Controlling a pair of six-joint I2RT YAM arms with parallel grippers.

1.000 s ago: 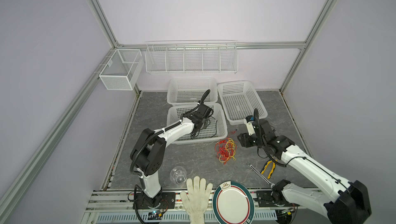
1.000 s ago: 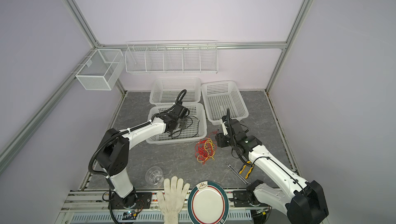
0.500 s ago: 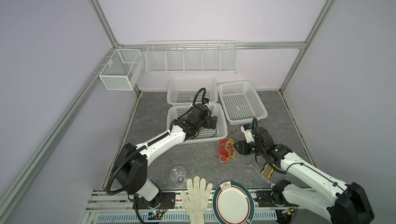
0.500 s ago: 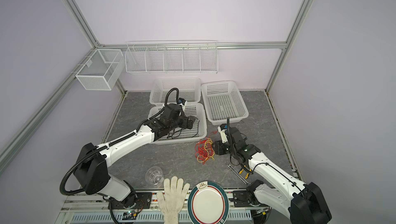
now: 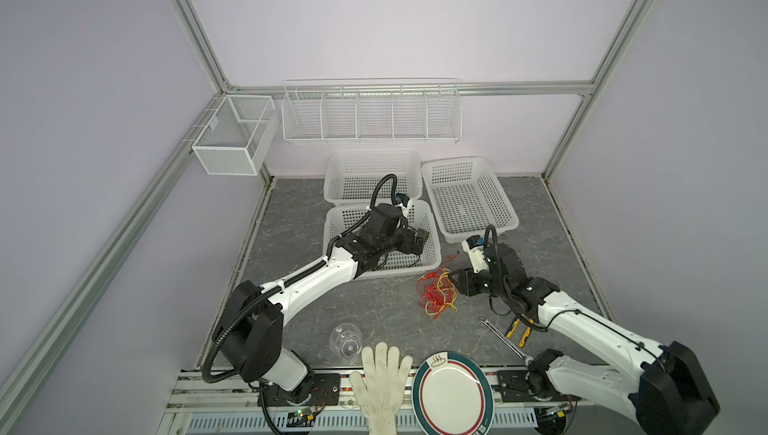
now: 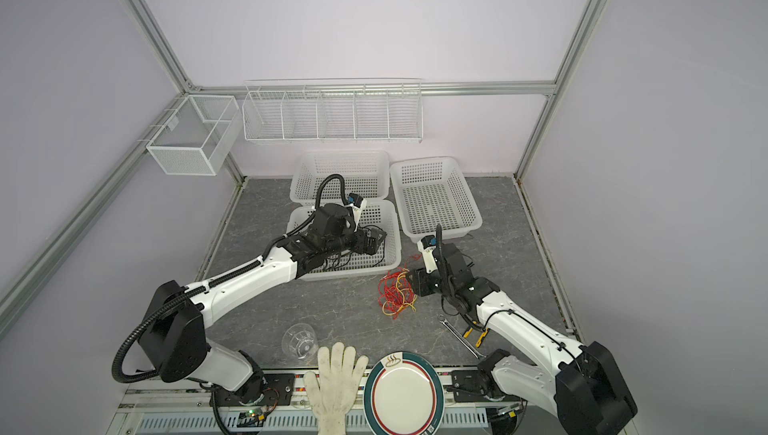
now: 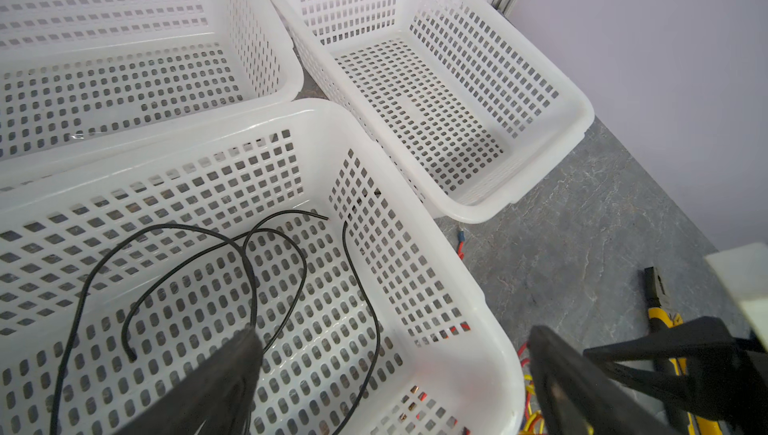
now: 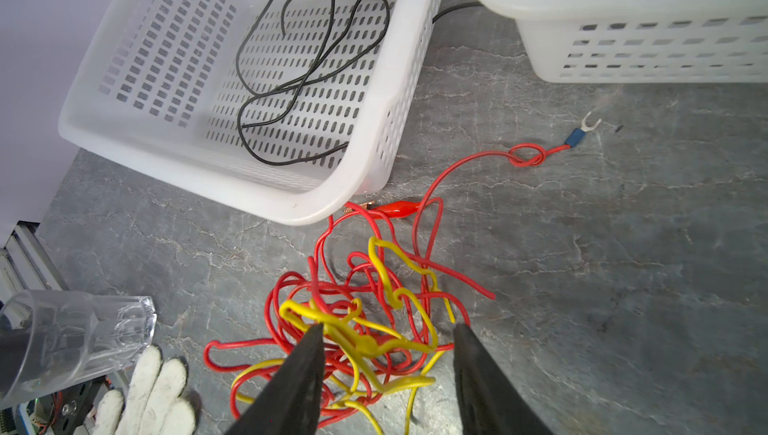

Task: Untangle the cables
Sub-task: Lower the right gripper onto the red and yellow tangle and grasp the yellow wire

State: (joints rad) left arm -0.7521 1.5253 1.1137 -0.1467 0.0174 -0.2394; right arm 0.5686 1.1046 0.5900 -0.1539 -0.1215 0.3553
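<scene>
A grey marbled worktop (image 5: pixel 374 316) forms the floor of a booth with plain lilac walls (image 5: pixel 374 17) and aluminium frame posts (image 5: pixel 193 27). A white wire rack (image 5: pixel 372 115) hangs on the back wall, and a white mesh box (image 5: pixel 232 142) hangs at the upper left of both top views. Three white perforated plastic baskets stand at the centre: a far basket (image 5: pixel 361 171), a right-hand basket (image 5: pixel 469 200) and a near basket (image 5: pixel 399 271).

The thin black cable (image 7: pixel 252 283) lies in loose loops on the floor of the near basket. The left gripper (image 5: pixel 420 241) hangs over that basket's right half, its jaws spread wide and holding nothing, with the black loops below them. The red and yellow cables (image 5: pixel 436 293) lie tangled in one heap on the worktop, just in front of the near basket's lower right corner. The right gripper (image 8: pixel 387 327) sits low at the heap's right edge with its jaws parted. Yellow strands run between the two tips, but the jaws are not clamped on them.

The right wrist view shows the red cable's fittings – a red crocodile clip (image 8: pixel 395 208) beside the basket corner, a knot (image 8: pixel 528 156) and a blue-sleeved fork terminal (image 8: pixel 579 133). A white plate with a teal and red rim (image 5: pixel 453 395) and a silver spanner (image 5: pixel 500 337) appear only in the top views, near the lower edge.
</scene>
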